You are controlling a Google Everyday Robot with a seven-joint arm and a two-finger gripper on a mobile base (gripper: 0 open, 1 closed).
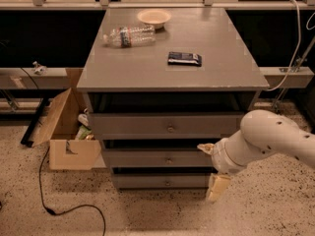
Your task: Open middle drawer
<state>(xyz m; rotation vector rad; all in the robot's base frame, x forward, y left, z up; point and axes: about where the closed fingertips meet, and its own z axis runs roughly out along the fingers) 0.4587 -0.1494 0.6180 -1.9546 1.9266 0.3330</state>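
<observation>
Dim, warm light from above: the cabinet top (221,68), above the gripper (205,172), is brightest. The gripper, fingers spread, hangs at the cabinet's lower right front; the recesses (147,144) left of it are black.

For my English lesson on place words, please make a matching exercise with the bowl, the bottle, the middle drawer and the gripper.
1 bowl
2 bottle
3 middle drawer
4 gripper

a lying on its side
b between two other drawers
c upright, at the back of the cabinet top
d by the drawers' right end

Pairs: 1c, 2a, 3b, 4d.
</observation>
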